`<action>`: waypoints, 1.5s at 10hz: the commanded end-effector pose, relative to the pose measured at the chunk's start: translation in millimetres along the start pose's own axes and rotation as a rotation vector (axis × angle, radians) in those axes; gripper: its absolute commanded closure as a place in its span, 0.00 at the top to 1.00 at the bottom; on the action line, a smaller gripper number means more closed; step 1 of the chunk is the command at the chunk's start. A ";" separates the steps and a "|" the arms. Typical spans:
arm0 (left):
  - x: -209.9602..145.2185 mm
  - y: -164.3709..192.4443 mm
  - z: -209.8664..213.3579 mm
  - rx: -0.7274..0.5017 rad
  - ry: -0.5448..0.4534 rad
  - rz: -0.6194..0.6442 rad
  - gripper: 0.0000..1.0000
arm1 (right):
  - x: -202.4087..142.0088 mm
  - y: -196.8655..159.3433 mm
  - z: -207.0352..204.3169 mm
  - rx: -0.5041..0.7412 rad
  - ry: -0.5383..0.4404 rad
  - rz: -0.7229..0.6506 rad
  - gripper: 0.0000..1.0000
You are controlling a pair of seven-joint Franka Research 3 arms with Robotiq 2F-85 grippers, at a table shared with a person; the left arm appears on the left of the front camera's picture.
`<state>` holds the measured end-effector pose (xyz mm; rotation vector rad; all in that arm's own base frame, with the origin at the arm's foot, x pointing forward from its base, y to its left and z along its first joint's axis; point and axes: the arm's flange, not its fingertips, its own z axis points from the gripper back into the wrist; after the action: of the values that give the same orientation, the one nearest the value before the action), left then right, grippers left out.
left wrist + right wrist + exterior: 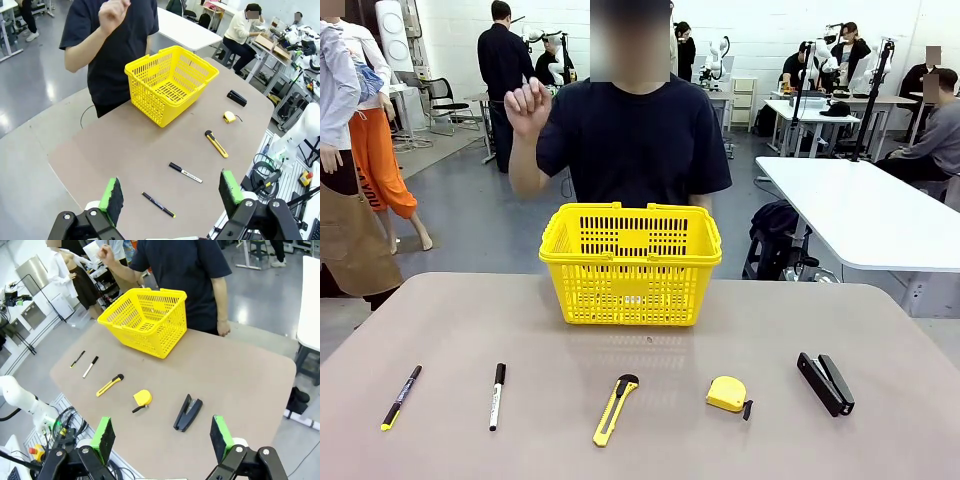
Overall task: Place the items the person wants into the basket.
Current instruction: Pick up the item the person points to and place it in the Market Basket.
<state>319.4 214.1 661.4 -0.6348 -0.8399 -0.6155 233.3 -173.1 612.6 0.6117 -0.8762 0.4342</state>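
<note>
Left gripper [171,194] and right gripper [162,437] both gape wide at frame bottom, holding nothing. Basket [631,262] sits dead center, stapler [825,383] lower right, tape measure [727,394] left of it, marker [496,396] lower left.

Pale brown worktop [470,320], matte, rounded corners. Yellow basket [631,262] stands upright at frame centre, toward the far edge, open side up. Five tools lie in a row across the lower frame, each apart from the next and all well short of the basket. Thin black pen [401,397] with yellow tip, lower left. White marker [497,396], black cap pointing away. Yellow-and-black utility knife [615,409], lower centre, slanted. Small yellow tape measure [726,394], right of centre. Black stapler [825,383], lower right, angled.
</note>
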 end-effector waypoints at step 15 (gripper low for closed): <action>0.0 -0.1 0.0 0.000 0.000 0.000 1.00 | -1.3 -0.7 -1.0 0.006 0.002 0.007 1.00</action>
<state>319.5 214.1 661.2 -0.6353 -0.8391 -0.6153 232.6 -174.4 612.3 0.6108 -0.8764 0.4282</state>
